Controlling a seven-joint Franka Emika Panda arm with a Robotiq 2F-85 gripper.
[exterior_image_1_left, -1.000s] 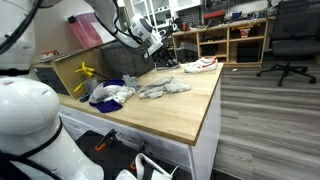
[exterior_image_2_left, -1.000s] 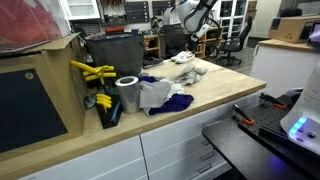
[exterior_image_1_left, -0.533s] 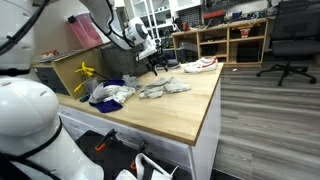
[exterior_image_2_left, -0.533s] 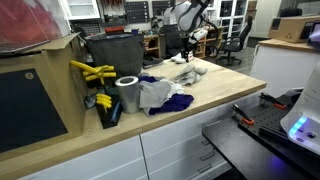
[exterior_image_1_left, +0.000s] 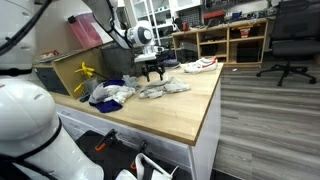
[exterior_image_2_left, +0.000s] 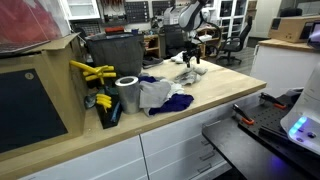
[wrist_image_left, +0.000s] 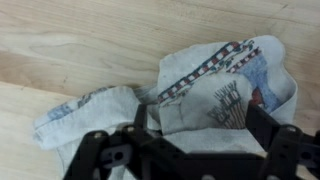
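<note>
My gripper (exterior_image_1_left: 153, 72) hangs pointing down over the wooden table, just above a crumpled grey cloth (exterior_image_1_left: 165, 88) near the table's far part. In the other exterior view the gripper (exterior_image_2_left: 192, 63) stands over the same cloth (exterior_image_2_left: 187, 73). The wrist view looks straight down on the cloth (wrist_image_left: 205, 90), which is grey with a striped band and a printed patch. The gripper (wrist_image_left: 190, 150) is open, its dark fingers (wrist_image_left: 285, 150) set wide above the cloth, and nothing is held.
A heap of blue and white cloths (exterior_image_1_left: 110, 94) lies nearer the table's middle (exterior_image_2_left: 160, 97). Beside it are a grey roll (exterior_image_2_left: 127, 95), yellow tools (exterior_image_2_left: 90, 72) and a dark bin (exterior_image_2_left: 115, 50). A white and red item (exterior_image_1_left: 200, 65) lies at the far table edge.
The gripper has swung down from above the table's back to just over the grey cloth, turning to point downward. Its jaws have opened wide.
</note>
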